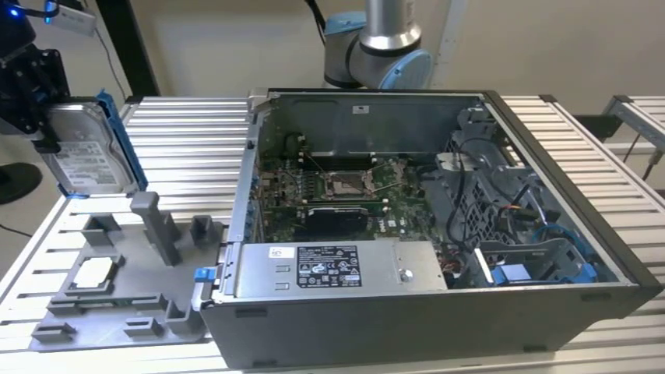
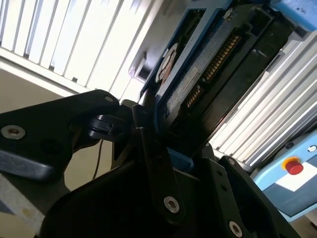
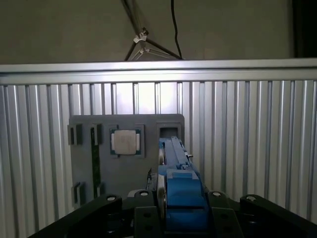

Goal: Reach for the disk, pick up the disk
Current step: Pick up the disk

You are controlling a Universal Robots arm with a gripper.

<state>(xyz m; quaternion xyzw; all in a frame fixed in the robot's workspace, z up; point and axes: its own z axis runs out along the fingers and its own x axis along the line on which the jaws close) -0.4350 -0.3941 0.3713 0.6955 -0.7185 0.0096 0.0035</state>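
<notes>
**Disk gripped and held upright above the fixture**

At the upper left of the exterior view, the black claw (image 1: 40,117) was closed on the disk (image 1: 92,156). It held the hard drive upright, with the white label facing the camera and the blue frame along its far edge. The first wrist view showed the drive edge-on between the fingers (image 3: 143,198), which pressed on its two broad sides with no gap visible.

The disk hung over the slatted table (image 1: 187,140), above the back part of the grey fixture tray (image 1: 114,304) and apparently clear of it. In the first wrist view an upright slot (image 3: 170,131) in that tray stood empty beside the seated processor chip (image 3: 126,141).

The pick looked essentially made. Doing it well meant keeping the squeeze even across the faces so the drive could not pivot, and carrying it vertical, away from the tray's tall post (image 1: 156,226) and the open computer case (image 1: 416,312).
</notes>
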